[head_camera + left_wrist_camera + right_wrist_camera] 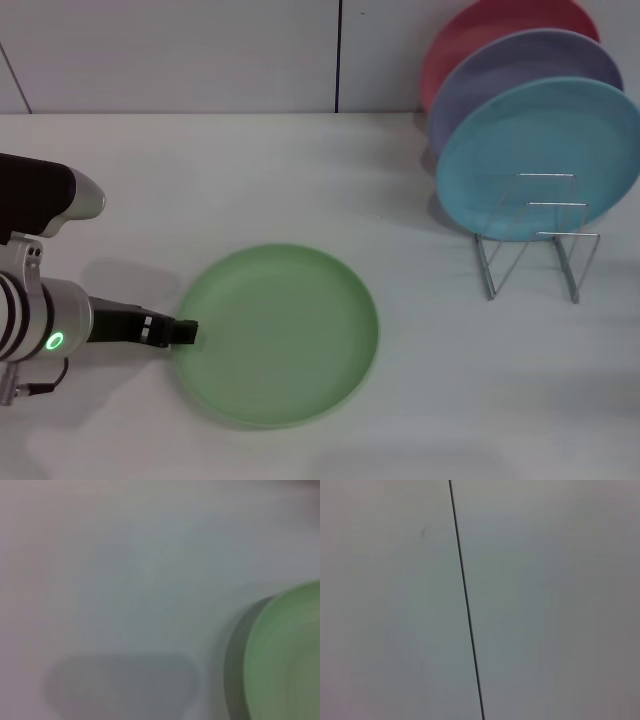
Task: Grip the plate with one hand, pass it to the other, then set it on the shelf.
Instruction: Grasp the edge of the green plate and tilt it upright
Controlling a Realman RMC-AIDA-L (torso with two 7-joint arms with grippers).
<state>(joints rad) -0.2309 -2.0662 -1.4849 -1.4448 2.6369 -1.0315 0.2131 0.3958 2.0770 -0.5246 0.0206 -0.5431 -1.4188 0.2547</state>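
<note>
Plate [275, 335] lies flat on counter [300, 180], well apart from shelf [535, 245]. My left hand [185, 332] sits low at plate's near-left rim; grip state cannot be told. Blue plate [540, 155] leans in shelf. My right hand out of sight.

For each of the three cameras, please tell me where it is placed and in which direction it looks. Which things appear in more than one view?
Head view: from the robot's head, looking forward and down at the table; shows the left gripper at the near-left rim of the green plate, and the wire shelf holding three plates.
Left wrist view: close above the table, seeing the plate's edge; no fingers visible.
Right wrist view: faces a plain surface with a dark seam; no robot parts.
Shared: head and left wrist views both show the green plate.
</note>
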